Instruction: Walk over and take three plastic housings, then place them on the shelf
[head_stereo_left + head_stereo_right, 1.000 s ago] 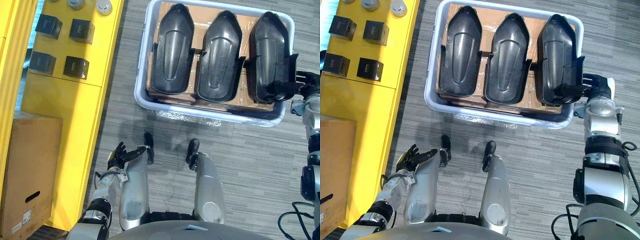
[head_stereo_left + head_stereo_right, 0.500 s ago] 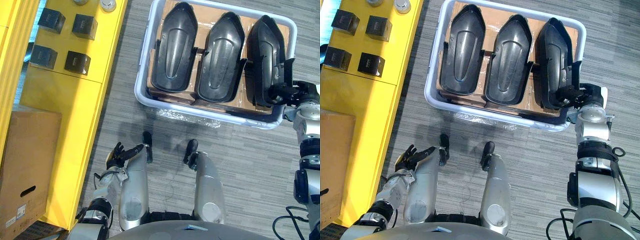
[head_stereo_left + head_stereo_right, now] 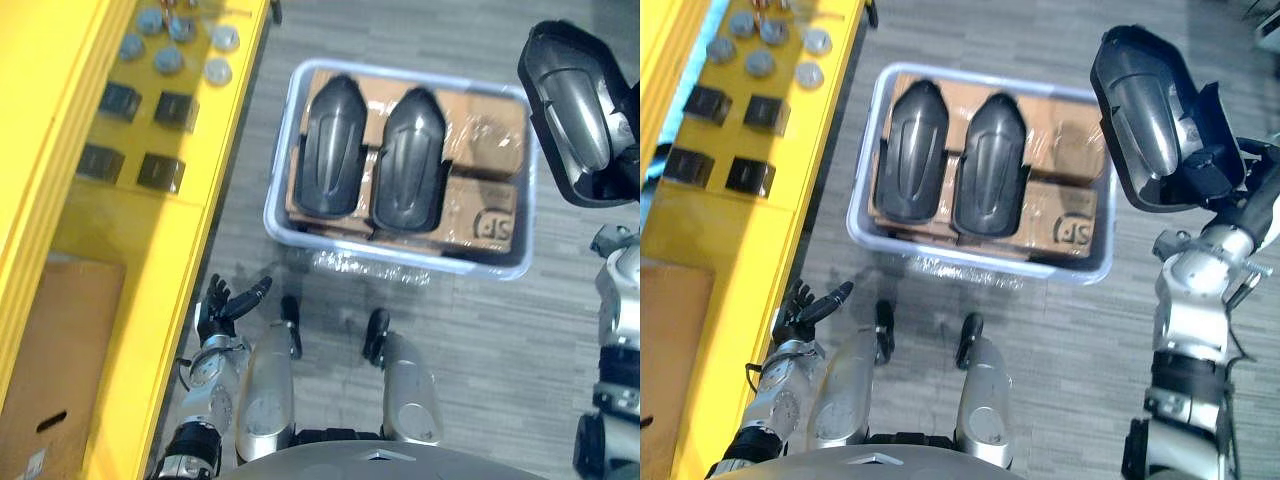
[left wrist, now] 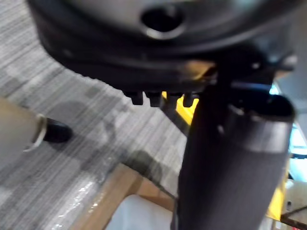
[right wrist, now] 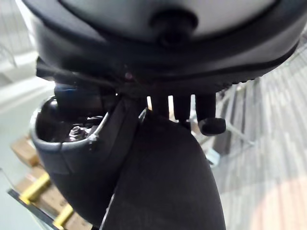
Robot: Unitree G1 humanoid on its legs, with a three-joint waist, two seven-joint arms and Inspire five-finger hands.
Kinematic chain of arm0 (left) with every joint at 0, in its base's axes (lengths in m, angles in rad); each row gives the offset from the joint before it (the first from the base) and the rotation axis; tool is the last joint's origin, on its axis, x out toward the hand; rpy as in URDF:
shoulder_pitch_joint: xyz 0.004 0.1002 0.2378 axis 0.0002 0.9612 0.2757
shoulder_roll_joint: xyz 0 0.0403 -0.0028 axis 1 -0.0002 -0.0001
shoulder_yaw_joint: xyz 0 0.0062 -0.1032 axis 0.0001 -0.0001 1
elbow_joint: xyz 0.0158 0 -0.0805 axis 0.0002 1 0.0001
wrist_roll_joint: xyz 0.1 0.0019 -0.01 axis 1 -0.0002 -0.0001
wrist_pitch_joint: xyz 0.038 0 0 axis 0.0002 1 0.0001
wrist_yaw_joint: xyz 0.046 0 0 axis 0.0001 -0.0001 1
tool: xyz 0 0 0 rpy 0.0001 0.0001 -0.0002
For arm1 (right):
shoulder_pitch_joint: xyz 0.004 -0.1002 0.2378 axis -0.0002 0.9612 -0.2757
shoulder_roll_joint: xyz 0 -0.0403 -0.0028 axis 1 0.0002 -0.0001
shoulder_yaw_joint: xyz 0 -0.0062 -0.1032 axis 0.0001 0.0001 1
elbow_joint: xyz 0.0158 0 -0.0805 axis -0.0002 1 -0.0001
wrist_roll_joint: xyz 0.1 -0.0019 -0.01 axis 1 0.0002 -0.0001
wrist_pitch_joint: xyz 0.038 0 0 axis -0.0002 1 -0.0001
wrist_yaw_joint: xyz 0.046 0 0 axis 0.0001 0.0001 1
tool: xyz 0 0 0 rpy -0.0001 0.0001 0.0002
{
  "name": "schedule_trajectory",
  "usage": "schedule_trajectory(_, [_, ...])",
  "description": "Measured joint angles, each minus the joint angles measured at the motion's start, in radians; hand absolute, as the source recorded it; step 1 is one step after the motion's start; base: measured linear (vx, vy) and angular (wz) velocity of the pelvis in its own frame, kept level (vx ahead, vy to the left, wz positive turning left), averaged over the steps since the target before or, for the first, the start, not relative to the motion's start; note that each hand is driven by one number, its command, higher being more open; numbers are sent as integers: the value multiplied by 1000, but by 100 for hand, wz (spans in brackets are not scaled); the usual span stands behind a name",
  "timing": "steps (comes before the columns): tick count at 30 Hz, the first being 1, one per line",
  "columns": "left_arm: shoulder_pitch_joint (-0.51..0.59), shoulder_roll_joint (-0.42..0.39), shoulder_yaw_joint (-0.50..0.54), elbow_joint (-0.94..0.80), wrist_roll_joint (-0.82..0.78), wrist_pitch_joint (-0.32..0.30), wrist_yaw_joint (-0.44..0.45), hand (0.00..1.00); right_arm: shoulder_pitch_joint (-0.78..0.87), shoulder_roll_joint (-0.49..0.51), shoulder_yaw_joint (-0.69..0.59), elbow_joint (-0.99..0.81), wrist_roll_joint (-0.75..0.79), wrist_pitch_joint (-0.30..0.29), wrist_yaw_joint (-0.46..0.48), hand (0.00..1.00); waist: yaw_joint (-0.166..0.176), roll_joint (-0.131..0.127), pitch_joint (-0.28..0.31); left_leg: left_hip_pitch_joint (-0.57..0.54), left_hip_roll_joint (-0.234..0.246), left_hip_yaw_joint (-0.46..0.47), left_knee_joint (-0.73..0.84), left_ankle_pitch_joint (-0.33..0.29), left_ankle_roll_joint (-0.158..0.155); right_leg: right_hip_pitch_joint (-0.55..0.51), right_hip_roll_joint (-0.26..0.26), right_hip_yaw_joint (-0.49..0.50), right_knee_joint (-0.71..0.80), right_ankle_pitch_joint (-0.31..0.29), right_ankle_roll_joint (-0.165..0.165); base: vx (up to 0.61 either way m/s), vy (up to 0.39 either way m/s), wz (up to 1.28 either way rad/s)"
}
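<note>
While its left hand (image 3: 805, 305) hangs low beside the yellow shelf (image 3: 730, 230), fingers loosely spread and holding nothing, the robot's right hand (image 3: 1205, 172) clasps a black plastic housing (image 3: 1140, 100) by its near end. We see that housing held in the air, off to the right of the tub (image 3: 975, 266) and clear of its rim. Its broad face is turned up toward the head camera and its rounded tip points away from the robot. From the right wrist camera we make out curled fingers (image 5: 211, 125) close against the dark shell.

Two more housings (image 3: 912, 160) lie side by side in the tub, lengthwise, taking up its left and middle parts. They rest on cardboard boxes, and the right part of the tub shows that cardboard bare under a clear film.

We find the pale tub standing on grey striped carpet (image 3: 1070, 340), near the shelf but with a strip of floor between them. On the shelf's yellow lower level sit four black boxes (image 3: 767, 112) in a block of two by two, with a cluster of grey caps (image 3: 760, 63) farther from the robot. A brown cardboard box (image 3: 50, 360) sits at the shelf's near end.
</note>
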Motion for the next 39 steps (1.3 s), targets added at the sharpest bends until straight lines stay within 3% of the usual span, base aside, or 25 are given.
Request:
schedule_trajectory(4, [35, -2, 75, -130, 83, 72, 91, 100, 38, 59, -1, -35, -98, -41, -43, 0, -9, -7, -94, 89, -1, 3, -83, 5, -4, 111, 28, -5, -143, 42, 7, 189, -5, -5])
schedule_trajectory(7, [37, -3, 168, -304, 139, 123, 145, 100, 39, 92, -1, -36, -113, -71, -62, 0, -8, -2, -127, 130, -8, -8, -106, 5, -3, 186, 40, -14, -235, 77, 16, 105, 13, 4])
schedule_trajectory(11, [37, -4, 221, -510, 174, 135, 164, 100, 51, 143, 0, -36, -156, -131, -74, 0, -2, 14, -175, 190, -24, -19, -148, 5, -2, 272, 44, -29, -322, 113, 24, 74, 20, 10])
schedule_trajectory(13, [34, -7, 211, -600, 165, 121, 126, 100, 51, 160, 2, -38, -187, -160, -76, 0, 2, 23, -196, 210, -32, -26, -155, 4, 1, 300, 41, -34, -337, 117, 26, 42, 36, 13])
schedule_trajectory(17, [33, -52, 130, -743, -5, 100, -21, 100, 43, 179, 48, -83, -264, -226, -85, 0, 4, 39, -218, 241, -43, -27, -169, 5, 5, 331, 34, -33, -346, 126, 35, -6, 20, 3])
schedule_trajectory(20, [21, -56, -28, -753, -153, 137, -140, 100, 2, 182, 128, -88, -310, -258, -99, 0, 1, 43, -242, 249, -48, -21, -169, 7, 8, 332, 29, -28, -347, 135, 39, -64, 29, -8])
schedule_trajectory(22, [-9, -57, -137, -751, -276, 207, -193, 100, -36, 200, 192, -88, -347, -285, -101, 0, 0, 44, -244, 258, -46, -6, -170, 10, 13, 333, 29, -14, -349, 152, 35, -115, 40, -19])
schedule_trajectory(25, [-59, -58, -188, -727, -426, 248, -219, 100, -48, 220, 257, -88, -397, -337, -102, 0, -11, 45, -251, 259, -53, 7, -170, 16, 22, 335, 23, -5, -366, 170, 36, -103, 35, -13])
schedule_trajectory(28, [-90, -58, -174, -700, -495, 246, -217, 100, -48, 222, 307, -88, -428, -358, -100, 0, -24, 46, -253, 259, -60, 12, -173, 21, 21, 332, 16, -3, -366, 170, 36, -114, 16, -4])
schedule_trajectory(34, [-93, -40, -176, -687, -624, 243, -233, 100, -46, 248, 344, -74, -429, -361, -100, 0, -26, 47, -265, 274, -73, 15, -227, 59, 11, 313, 12, -2, -364, 167, 31, -88, -7, 0])
schedule_trajectory(39, [-96, -42, -184, -692, -689, 243, -265, 100, -22, 258, 405, -28, -428, -377, -78, 0, -30, 48, -282, 275, -74, 15, -230, 71, 21, 314, 14, -2, -368, 175, 29, 0, 0, 0])
